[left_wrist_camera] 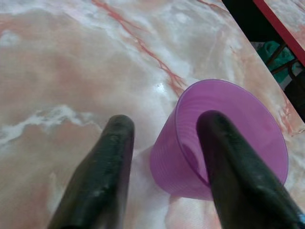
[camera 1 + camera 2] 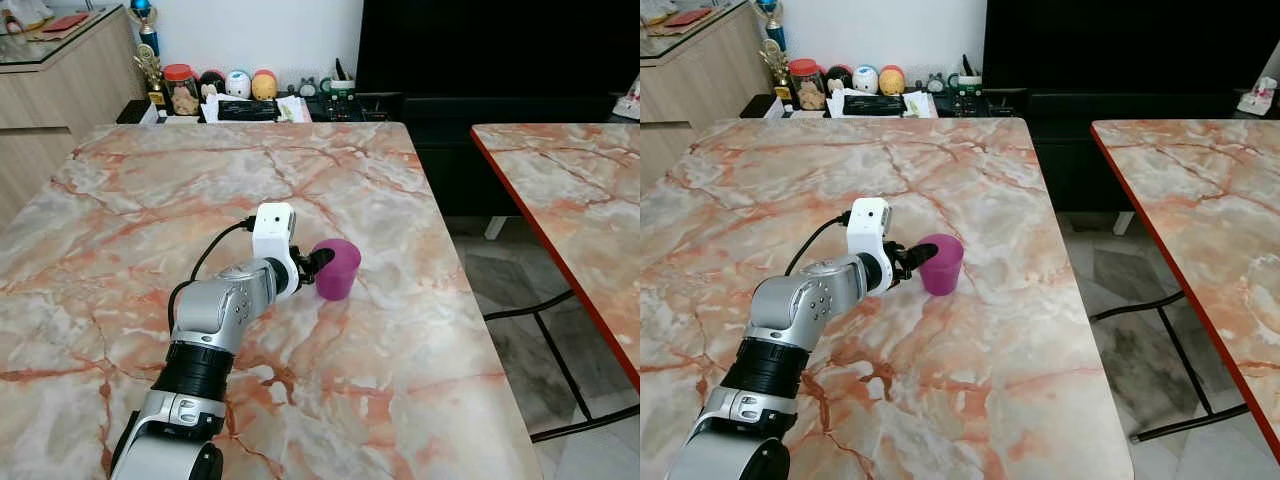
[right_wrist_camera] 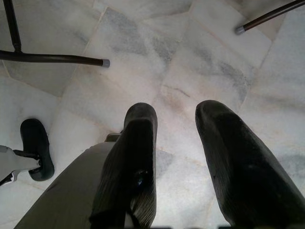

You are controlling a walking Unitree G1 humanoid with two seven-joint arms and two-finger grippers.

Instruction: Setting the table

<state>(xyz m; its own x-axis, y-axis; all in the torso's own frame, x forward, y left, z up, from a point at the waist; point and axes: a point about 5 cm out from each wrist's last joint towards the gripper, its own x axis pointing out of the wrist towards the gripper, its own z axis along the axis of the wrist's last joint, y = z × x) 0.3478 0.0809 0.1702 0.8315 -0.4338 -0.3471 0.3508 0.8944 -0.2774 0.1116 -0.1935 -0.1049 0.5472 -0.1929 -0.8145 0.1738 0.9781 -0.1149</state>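
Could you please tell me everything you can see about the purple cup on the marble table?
The purple cup is a small, translucent tumbler that looks like plastic, wider at its open rim than at its base. It stands upright and appears empty on the marble table, toward the table's right side. The left gripper straddles its wall, one black finger inside the rim and the other outside; the jaws have not closed on it.

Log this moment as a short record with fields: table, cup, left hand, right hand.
table: marble-patterned top, pink and orange veins
cup: purple cup, upright on the table, toward its right edge
left hand: left hand at the cup, open, one finger inside the rim, the other outside on the table side
right hand: right hand hangs idle above the grey tiled floor, fingers apart
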